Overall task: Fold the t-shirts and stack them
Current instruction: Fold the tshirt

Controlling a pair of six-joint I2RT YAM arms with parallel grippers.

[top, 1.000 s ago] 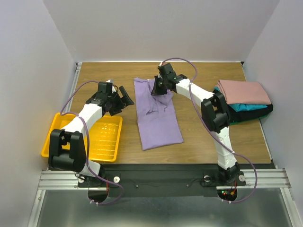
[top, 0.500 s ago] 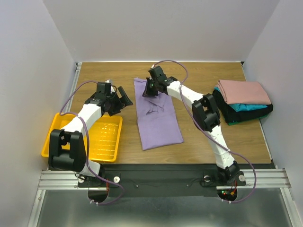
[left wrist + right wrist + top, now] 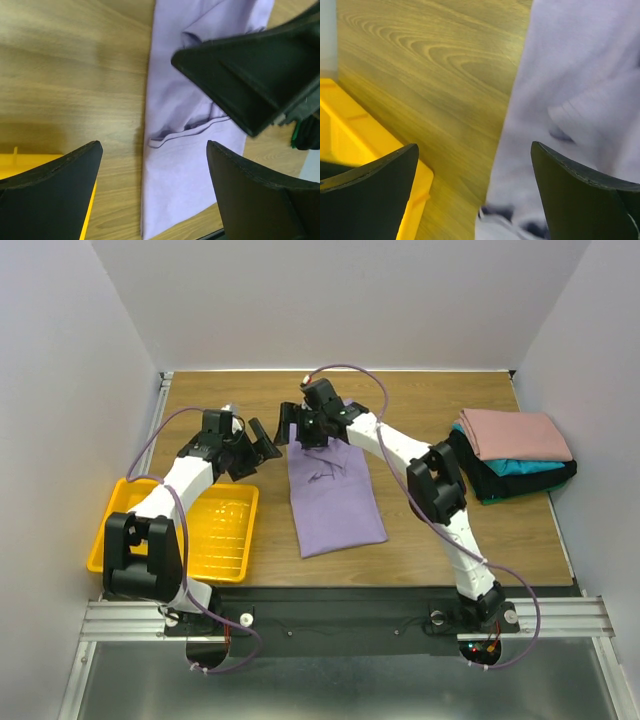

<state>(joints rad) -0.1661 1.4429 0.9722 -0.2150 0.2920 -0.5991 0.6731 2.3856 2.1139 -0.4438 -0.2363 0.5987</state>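
Overhead: my right gripper [image 3: 298,430] is spread wide and grasps nothing. It sits over the far-left corner of the lavender t-shirt [image 3: 335,505], a long strip mid-table, and hides that corner. My left gripper [image 3: 262,440], also released, hovers just beside it. The pink shirt [image 3: 515,433], teal shirt [image 3: 518,467] and black shirt [image 3: 540,480] are stacked at far right.

Left wrist: a dark finger [image 3: 250,75] of the right gripper covers the lavender t-shirt's upper part.

Right wrist: cloth blurred; yellow tray [image 3: 350,125] cut off at the frame edge.

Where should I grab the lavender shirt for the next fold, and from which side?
Probably its far end. The lavender shirt lies flat as a long narrow strip, so pinch the two far corners from above, one per gripper. The left gripper and right gripper are both open at that end.
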